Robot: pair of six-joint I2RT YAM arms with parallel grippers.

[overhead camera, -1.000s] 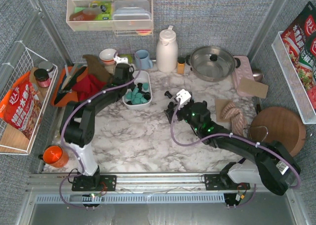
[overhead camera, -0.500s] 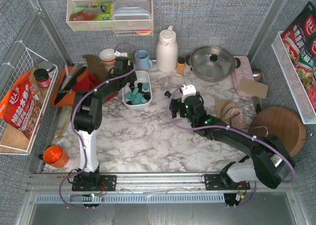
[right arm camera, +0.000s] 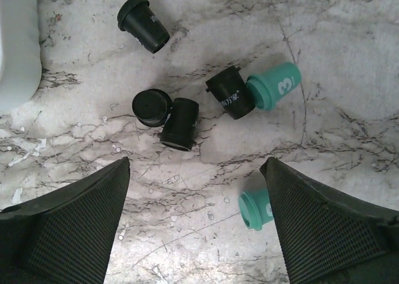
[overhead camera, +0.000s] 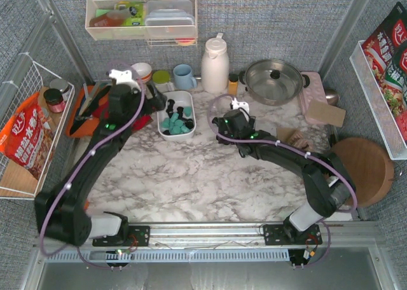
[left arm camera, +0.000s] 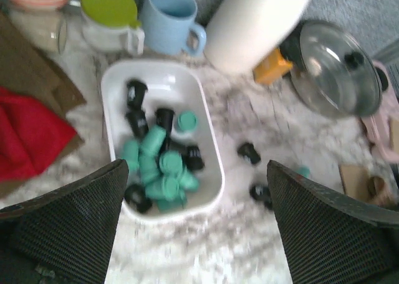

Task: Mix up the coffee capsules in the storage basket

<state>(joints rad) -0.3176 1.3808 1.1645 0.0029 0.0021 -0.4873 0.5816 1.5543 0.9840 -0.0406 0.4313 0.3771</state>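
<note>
Capsules (left arm camera: 163, 172), teal and black, in basket (left arm camera: 167, 86)

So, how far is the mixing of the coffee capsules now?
Done: the small white plastic basket holds teal and black tapered coffee capsules jumbled together. In hand: nothing; the left gripper hangs open near the basket, the right gripper open above the white marble table. Left: six loose capsules, four black and two teal, lie there outside the basket.
</note>
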